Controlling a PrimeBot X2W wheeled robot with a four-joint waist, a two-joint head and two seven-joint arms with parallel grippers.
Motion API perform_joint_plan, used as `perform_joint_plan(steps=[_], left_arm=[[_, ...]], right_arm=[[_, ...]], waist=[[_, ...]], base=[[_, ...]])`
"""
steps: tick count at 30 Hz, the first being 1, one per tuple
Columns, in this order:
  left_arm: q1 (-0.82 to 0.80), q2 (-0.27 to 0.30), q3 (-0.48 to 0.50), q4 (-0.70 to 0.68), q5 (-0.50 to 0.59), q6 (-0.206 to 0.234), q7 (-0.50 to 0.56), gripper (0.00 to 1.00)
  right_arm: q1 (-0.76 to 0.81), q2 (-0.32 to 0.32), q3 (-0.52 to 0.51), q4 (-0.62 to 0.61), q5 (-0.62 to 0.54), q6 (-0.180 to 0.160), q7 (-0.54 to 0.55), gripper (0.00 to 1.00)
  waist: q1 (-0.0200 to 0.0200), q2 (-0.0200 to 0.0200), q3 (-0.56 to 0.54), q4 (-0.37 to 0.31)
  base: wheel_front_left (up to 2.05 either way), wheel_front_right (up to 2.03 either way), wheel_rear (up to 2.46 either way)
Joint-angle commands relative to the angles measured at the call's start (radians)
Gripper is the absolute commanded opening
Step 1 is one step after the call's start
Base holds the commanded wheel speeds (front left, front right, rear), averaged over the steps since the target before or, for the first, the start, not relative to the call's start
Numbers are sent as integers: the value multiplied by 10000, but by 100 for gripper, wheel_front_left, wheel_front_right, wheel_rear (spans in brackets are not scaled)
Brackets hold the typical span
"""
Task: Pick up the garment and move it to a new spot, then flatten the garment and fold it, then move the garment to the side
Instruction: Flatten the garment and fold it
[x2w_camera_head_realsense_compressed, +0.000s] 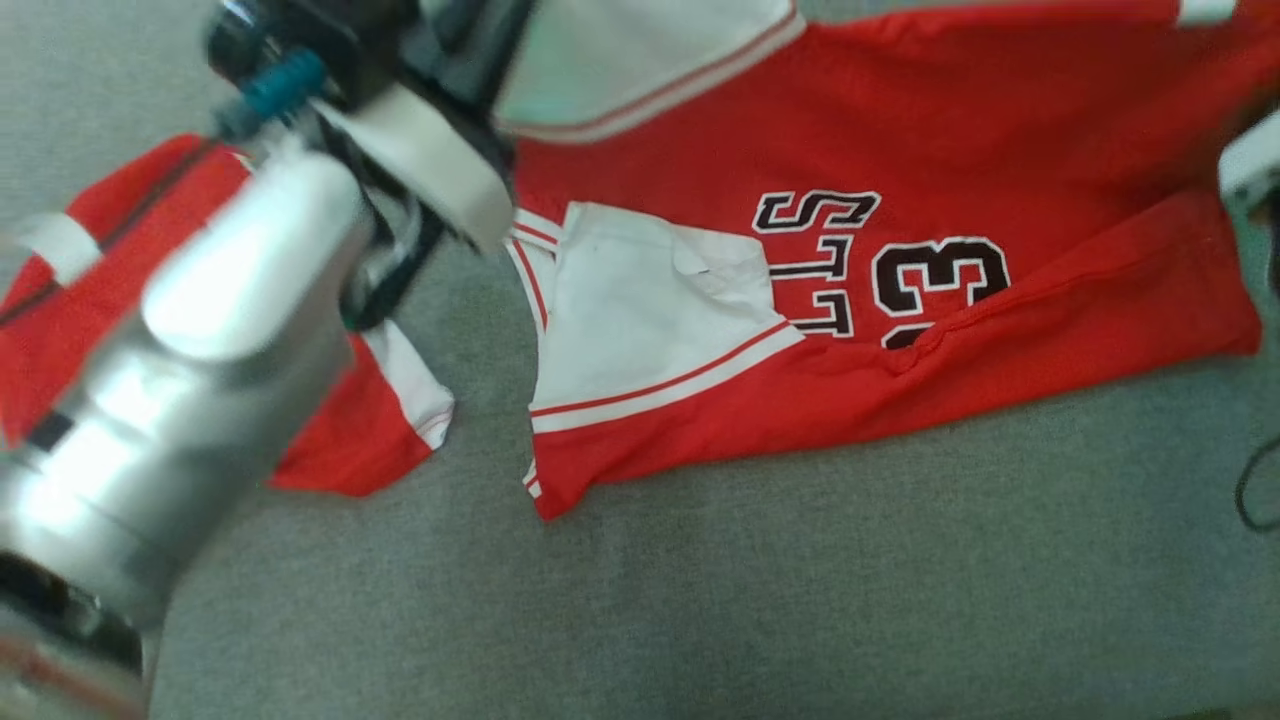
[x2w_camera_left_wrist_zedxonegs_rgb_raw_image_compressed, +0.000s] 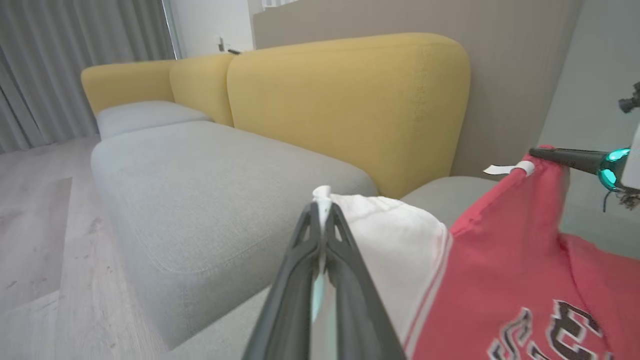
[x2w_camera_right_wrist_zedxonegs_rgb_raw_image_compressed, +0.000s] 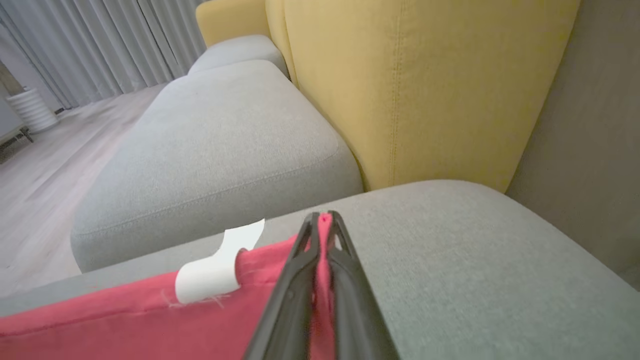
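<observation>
The garment (x2w_camera_head_realsense_compressed: 950, 130) is a red jersey with white panels and black lettering, spread over a grey sofa seat (x2w_camera_head_realsense_compressed: 800, 600). One red and white part lies folded at the left, under my left forearm (x2w_camera_head_realsense_compressed: 200, 350). My left gripper (x2w_camera_left_wrist_zedxonegs_rgb_raw_image_compressed: 322, 202) is shut on the edge of a white panel (x2w_camera_left_wrist_zedxonegs_rgb_raw_image_compressed: 395, 240), held up off the seat. My right gripper (x2w_camera_right_wrist_zedxonegs_rgb_raw_image_compressed: 324, 220) is shut on the red hem (x2w_camera_right_wrist_zedxonegs_rgb_raw_image_compressed: 125, 315), beside a white tag (x2w_camera_right_wrist_zedxonegs_rgb_raw_image_compressed: 215, 270). The left wrist view also shows the right gripper (x2w_camera_left_wrist_zedxonegs_rgb_raw_image_compressed: 537, 152) pinching that lifted red edge.
Yellow backrests (x2w_camera_left_wrist_zedxonegs_rgb_raw_image_compressed: 350, 105) rise behind the grey seat cushions (x2w_camera_right_wrist_zedxonegs_rgb_raw_image_compressed: 225, 135). Wooden floor (x2w_camera_left_wrist_zedxonegs_rgb_raw_image_compressed: 40, 225) and grey curtains (x2w_camera_right_wrist_zedxonegs_rgb_raw_image_compressed: 100, 40) lie beyond the sofa's end. A black cable (x2w_camera_head_realsense_compressed: 1250, 490) hangs at the head view's right edge. A white ribbed object (x2w_camera_right_wrist_zedxonegs_rgb_raw_image_compressed: 30, 107) stands on the floor.
</observation>
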Motion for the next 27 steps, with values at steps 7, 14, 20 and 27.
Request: perform_joint_plan(steps=[7, 14, 20, 27], left_arm=[[1207, 979, -253, -1778, -502, -46, 788, 0], [2627, 1785, -916, -3991, -951, 410, 2068, 0], [3520, 2314, -1589, -5438, -1196, 859, 3186, 0], [3895, 2562, -1965, -6220, -1244, 1204, 3792, 0]], right_arm=[[1385, -908, 1063, -494, 1148, -7, 952, 0], [2672, -1688, 1624, -1044, 2191, -7, 2230, 0], [3568, -2307, 1946, -1456, 2721, -7, 3721, 0], [4152, -2632, 2086, -1932, 2686, -7, 4578, 0]], waist=[[0, 0, -949, 304], [0, 0, -1669, 418], [0, 0, -2003, 419], [0, 0, -1952, 412]], base=[[0, 0, 0], [0, 0, 0], [0, 0, 0], [0, 0, 0]])
